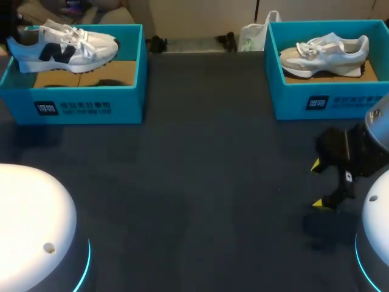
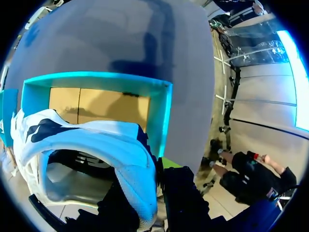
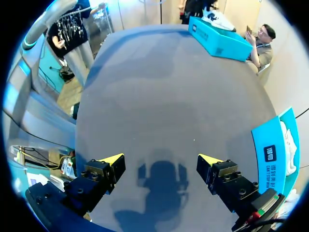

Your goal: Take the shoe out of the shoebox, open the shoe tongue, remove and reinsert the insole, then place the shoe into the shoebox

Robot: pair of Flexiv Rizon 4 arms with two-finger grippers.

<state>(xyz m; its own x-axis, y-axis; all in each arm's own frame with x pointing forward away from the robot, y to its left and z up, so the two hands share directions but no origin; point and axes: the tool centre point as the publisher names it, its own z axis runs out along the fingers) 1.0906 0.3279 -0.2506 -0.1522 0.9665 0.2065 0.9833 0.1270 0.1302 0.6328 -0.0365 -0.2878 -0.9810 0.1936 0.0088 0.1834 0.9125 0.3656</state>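
A white shoe with a navy logo (image 1: pixel 67 44) hangs just over the left teal shoebox (image 1: pixel 79 100), heel toward the far left. In the left wrist view my left gripper (image 2: pixel 150 195) is shut on the heel collar of that shoe (image 2: pixel 96 140), and the box's cardboard floor (image 2: pixel 96 104) lies ahead, under it. In the head view the left gripper is hidden at the picture's edge. My right gripper (image 1: pixel 319 184) hovers well above the table at the near right, open and empty, its yellow fingertips (image 3: pixel 112 158) far apart.
A second teal shoebox (image 1: pixel 316 100) at the far right holds a grey-white shoe (image 1: pixel 325 53); it lies just beside my right gripper (image 3: pixel 277 150). Dark table (image 1: pixel 200 170) stretches between the boxes. The white arm bases (image 1: pixel 30 225) stand at both near corners.
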